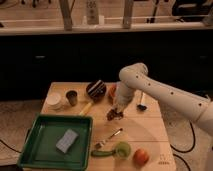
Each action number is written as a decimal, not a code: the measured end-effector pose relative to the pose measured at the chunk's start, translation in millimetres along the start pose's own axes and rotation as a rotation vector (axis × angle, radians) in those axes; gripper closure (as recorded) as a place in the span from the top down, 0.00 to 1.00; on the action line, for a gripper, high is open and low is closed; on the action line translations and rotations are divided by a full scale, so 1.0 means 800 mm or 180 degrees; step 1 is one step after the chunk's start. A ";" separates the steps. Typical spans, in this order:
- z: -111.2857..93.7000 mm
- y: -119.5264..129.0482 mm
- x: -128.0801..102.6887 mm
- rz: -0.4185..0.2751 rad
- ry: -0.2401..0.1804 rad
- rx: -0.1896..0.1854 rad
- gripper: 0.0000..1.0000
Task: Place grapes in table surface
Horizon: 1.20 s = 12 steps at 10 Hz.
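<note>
- End effector (118, 108), centre of frame: clenched on the grapes (114, 115) and pointing down, so the cluster has bare wood beneath it.
- Grapes: touching the worktop (146, 128) or held above it; which cannot be told. Release is judged next.
- Green tray (45, 142), lower left: well apart.

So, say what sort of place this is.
Probably a robot test lab: light tan wooden table staged with a green plastic tray, and the end effector holding dark reddish-purple grapes mid-table.

White robot arm (165, 95)
Smooth, rounded white segments meet at a bulbous elbow joint (134, 77); the darker gripper (118, 109), closed, sits at seven o'clock from it.
</note>
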 end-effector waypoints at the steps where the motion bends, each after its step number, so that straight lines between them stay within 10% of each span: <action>1: -0.010 -0.001 -0.006 -0.0090 -0.0008 0.0001 0.05; 12: -0.062 0.003 -0.046 -0.0941 -0.0189 -0.0154 0.05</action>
